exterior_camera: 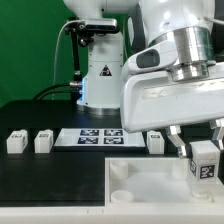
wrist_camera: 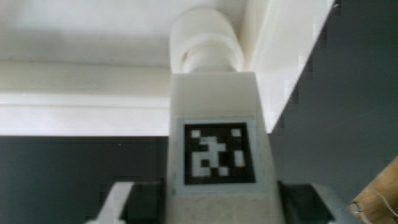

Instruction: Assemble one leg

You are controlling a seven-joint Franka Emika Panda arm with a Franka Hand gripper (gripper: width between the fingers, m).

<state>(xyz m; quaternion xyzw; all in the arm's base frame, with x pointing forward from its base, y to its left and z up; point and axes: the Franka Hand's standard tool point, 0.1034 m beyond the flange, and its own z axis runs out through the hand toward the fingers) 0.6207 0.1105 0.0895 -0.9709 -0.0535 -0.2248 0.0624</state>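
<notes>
My gripper is shut on a leg, a white block with a black-and-white tag, and holds it at the exterior view's right, above the right part of the large white square tray-like piece. In the wrist view the held leg fills the middle, tag facing the camera, with a dark finger on each side; its far end is close to or touching the white piece, I cannot tell which. Three more legs stand in a row on the black table.
The marker board lies flat between the loose legs. The robot base and cables stand behind it. The tray-like piece has round corner sockets and reaches the front edge of view.
</notes>
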